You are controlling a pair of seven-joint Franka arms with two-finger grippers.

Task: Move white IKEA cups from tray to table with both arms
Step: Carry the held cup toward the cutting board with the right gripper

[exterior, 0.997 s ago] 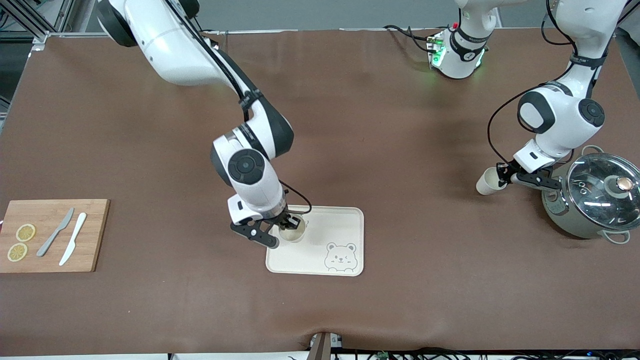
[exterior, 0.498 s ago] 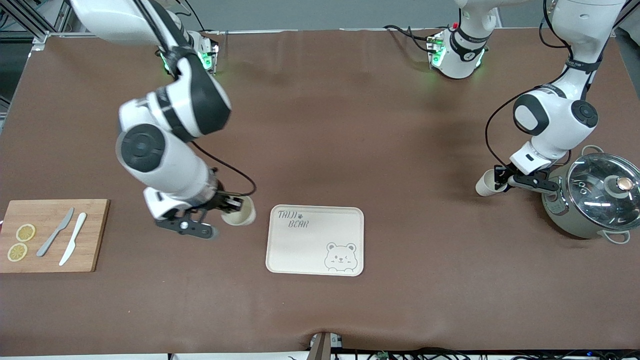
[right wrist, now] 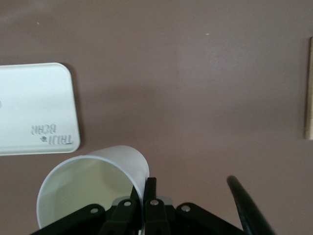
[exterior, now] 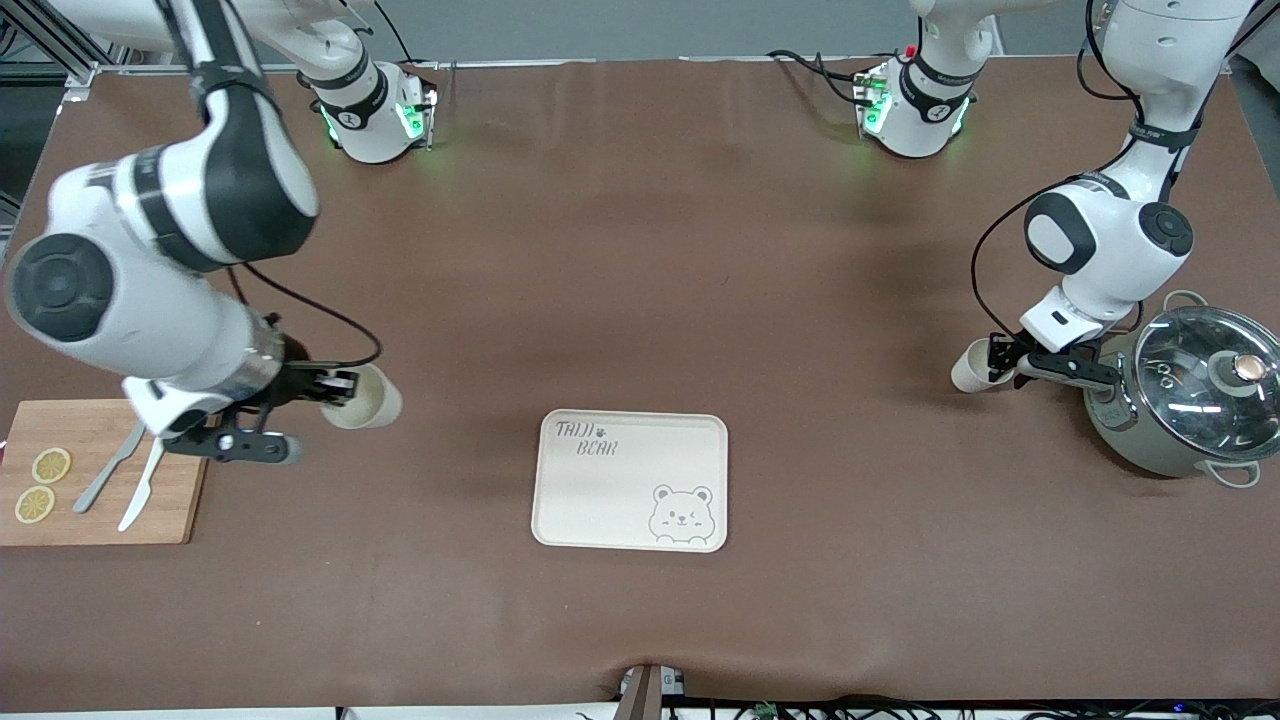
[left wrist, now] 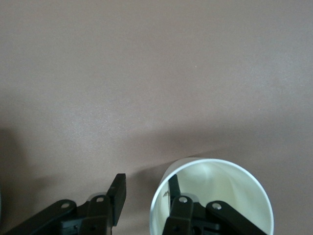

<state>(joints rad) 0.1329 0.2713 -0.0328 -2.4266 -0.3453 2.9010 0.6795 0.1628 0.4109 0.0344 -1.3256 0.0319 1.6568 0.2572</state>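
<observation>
**A:** Cream-white on brown. Where are your two cups now?

**B:** Neither is on the tray (exterior: 630,500), which lies bare near the middle of the surface (exterior: 640,250). The carried cup (exterior: 365,397) hangs from the right fingers (exterior: 335,385), over open surface between the tray and the wooden cutting board (exterior: 190,480). The pot-side cup (exterior: 972,366) is at the left arm's end, just beside the steel pot (exterior: 1190,400), and looks to be lying on the surface.

**A:** And the grips?

**B:** In the right wrist view your right fingers (right wrist: 150,193) are pressed together on the wall of the carried cup (right wrist: 93,191) at its rim. In the left wrist view the left fingers (left wrist: 180,205) stand apart. One is inside the pot-side cup (left wrist: 210,196), and the other is outside with a clear gap to the wall, so I'd call that cup let go.

**A:** What does the next move turn on?

**B:** The cups' long axis. Each wrist camera looks at a slant into its cup's mouth, and each cup runs crosswise to its fingers.

- **Right arm:** The carried cup is on its side. I'd bring it straight down onto the surface, short of the board, before you part the fingers.
- **Left arm:** One finger sits inside the rim. Draw back along the cup's axis, out through the mouth, because a sideways pull would likely catch the wall and roll the cup toward the pot.
</observation>
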